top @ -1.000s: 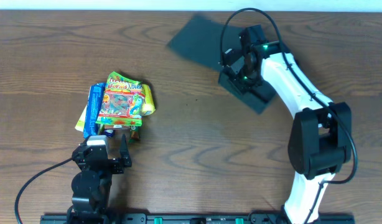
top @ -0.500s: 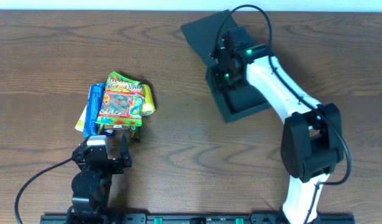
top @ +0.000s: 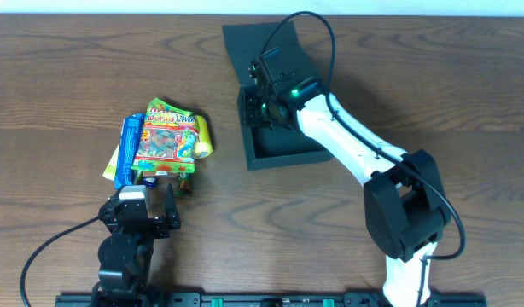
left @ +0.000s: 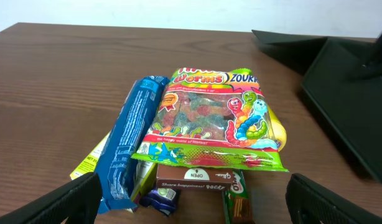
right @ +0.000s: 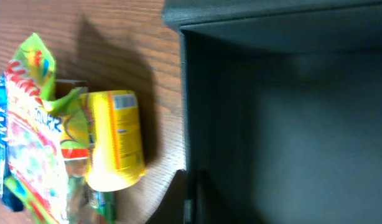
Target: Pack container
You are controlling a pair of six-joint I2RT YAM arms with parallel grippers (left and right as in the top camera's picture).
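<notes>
While the container (top: 275,147) sat empty and open near the bench's far edge, the right tool (top: 264,95) gripped its wall; all snack packets (top: 164,141) lay unpacked toward the left edge, the left tool (top: 151,209) open beside them.

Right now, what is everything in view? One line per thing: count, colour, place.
container: one, dark teal-green, lid open, top centre, nothing seen inside
gummy worm bag: one, green and red, left of centre, on top of the other packets
blue packet: one, blue, under the bag's left edge
yellow packet: one, yellow, under the bag's right edge
brown bars: at least two, brown, under the bag
table: one, brown wood
left gripper: one, black, open, below the packets
right gripper: one, black, shut on the container's left wall
</notes>
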